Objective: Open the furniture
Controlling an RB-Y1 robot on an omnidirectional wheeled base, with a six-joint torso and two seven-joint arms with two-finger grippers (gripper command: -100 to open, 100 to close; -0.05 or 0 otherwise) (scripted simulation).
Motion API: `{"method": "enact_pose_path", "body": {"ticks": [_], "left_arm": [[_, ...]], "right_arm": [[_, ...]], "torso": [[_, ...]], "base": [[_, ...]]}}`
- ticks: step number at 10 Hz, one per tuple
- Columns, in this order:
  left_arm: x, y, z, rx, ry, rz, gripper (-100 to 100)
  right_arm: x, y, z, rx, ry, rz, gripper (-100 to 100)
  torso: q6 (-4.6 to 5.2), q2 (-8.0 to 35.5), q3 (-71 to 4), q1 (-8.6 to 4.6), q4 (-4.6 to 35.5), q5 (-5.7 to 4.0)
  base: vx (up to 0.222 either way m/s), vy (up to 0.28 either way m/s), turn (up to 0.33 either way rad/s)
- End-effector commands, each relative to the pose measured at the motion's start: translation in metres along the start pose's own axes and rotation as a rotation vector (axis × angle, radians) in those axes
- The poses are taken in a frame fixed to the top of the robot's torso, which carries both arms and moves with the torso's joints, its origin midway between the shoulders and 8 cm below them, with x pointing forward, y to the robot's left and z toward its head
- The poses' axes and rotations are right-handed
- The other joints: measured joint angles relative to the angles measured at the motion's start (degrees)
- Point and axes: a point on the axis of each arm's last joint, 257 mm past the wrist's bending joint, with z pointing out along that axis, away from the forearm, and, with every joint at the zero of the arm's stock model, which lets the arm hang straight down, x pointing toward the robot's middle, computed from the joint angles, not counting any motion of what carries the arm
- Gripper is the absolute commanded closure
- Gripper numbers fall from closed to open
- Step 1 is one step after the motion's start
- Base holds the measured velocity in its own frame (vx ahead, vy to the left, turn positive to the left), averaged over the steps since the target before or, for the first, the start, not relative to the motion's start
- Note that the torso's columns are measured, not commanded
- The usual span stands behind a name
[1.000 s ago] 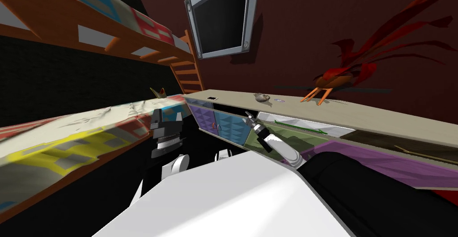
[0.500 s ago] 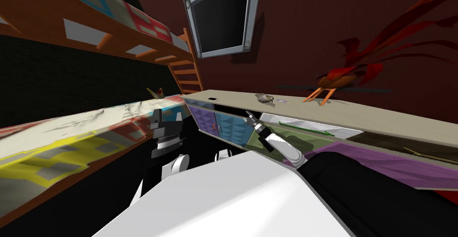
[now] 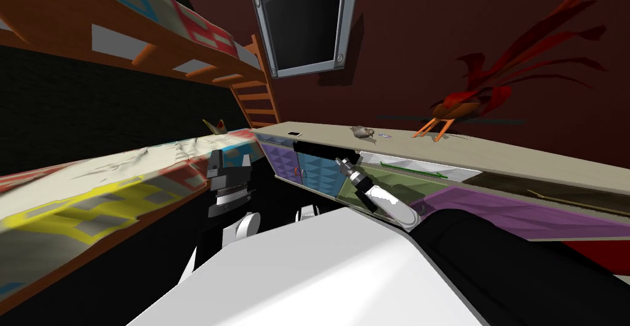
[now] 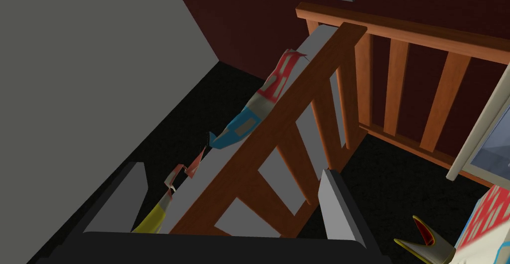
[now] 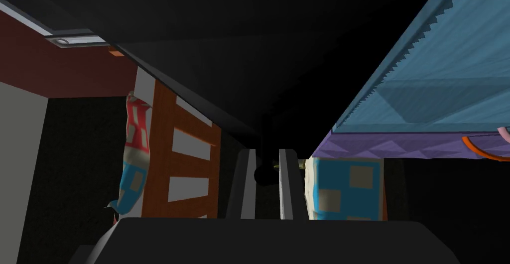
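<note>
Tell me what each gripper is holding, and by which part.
The right gripper is shut on a small dark handle, seemingly on the cabinet's black drawer front, above the blue front. The left gripper is open, holding nothing.

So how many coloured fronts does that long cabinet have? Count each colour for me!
Purple fronts: 2
Blue front: 1
Green front: 1
Red front: 1
Total: at least 5 coloured fronts on the cabinet
</note>
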Motion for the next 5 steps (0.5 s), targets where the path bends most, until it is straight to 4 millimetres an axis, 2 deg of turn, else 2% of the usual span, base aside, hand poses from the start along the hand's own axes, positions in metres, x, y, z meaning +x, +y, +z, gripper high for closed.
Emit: {"method": "enact_pose_path", "body": {"ticks": [1,2,5], "left_arm": [[0.0,0.0,0.0,0.0,0.0,0.0,0],[0.0,0.0,0.0,0.0,0.0,0.0,0],[0.0,0.0,0.0,0.0,0.0,0.0,0]], "right_arm": [[-0.005,-0.001,-0.001,0.0,-0.009,0.002,100],[0.008,-0.005,-0.003,-0.014,-0.004,0.005,-100],[0.016,-0.011,-0.003,-0.014,0.0,0.003,-100]], "torso": [[0.0,0.1,0.0,-0.04,0.1,0.01],[-0.02,-0.2,-0.2,-0.25,0.0,-0.02],[-0.12,-0.7,-0.4,-0.18,-0.4,-0.16]], "base": [[-0.083,0.059,-0.012],[-0.034,0.058,0.043],[-0.014,0.036,0.009]]}}
